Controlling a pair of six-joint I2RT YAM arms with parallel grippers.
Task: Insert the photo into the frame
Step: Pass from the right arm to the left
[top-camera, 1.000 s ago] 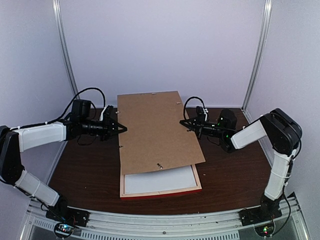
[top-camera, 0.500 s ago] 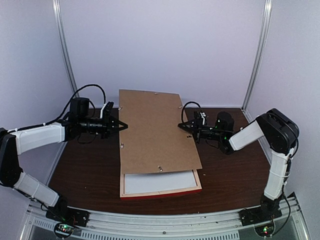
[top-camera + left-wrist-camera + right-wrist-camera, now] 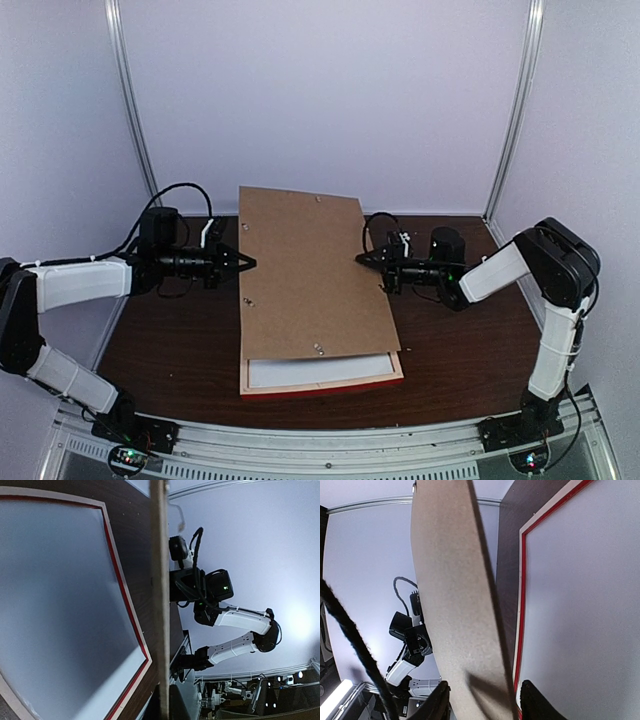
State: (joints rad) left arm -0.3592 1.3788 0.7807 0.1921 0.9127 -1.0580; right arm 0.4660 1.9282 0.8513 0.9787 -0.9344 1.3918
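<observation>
A plain brown backing board is held up at a slant over the frame, its far edge raised. The frame lies flat on the table, pale wood up, with a red outer edge and a white sheet inside. My left gripper is shut on the board's left edge, seen edge-on in the left wrist view. My right gripper is opening at the board's right edge. The frame's red rim shows below in both wrist views. The photo is not in view.
The dark brown table is enclosed by pale walls with metal uprights at the back corners. An aluminium rail runs along the near edge by the arm bases. Black cables loop over both wrists.
Both grippers have turned and shifted the backing board. Its near edge has moved toward me, covering more of the frame's white inside.
</observation>
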